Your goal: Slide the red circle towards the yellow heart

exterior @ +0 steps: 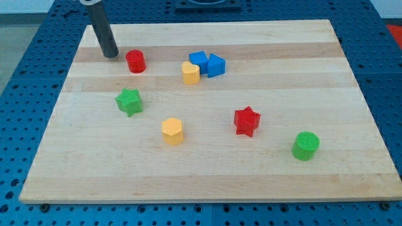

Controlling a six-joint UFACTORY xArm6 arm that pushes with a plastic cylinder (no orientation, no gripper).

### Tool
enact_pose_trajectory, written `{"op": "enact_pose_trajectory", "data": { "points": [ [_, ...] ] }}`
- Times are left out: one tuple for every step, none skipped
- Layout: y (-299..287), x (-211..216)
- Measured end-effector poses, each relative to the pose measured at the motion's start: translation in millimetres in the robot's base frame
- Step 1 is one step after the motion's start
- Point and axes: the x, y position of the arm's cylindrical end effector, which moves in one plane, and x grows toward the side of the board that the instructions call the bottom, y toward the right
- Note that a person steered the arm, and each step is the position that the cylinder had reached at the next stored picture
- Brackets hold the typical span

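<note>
The red circle (135,61) stands near the board's upper left. The yellow heart (190,73) stands to its right, a short way across the board, touching one of two blue blocks. My tip (110,55) rests on the board just to the left of the red circle, a small gap between them. The rod rises from it toward the view's top left.
Two blue blocks (198,61) (215,65) sit to the yellow heart's upper right. A green star (129,102), a yellow hexagon (172,131), a red star (246,120) and a green circle (306,145) lie lower on the wooden board (207,176).
</note>
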Motion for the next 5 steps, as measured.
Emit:
{"op": "enact_pose_trajectory", "data": {
  "points": [
    [4,11],
    [33,20],
    [68,29],
    [95,32],
    [87,36]
  ]
}}
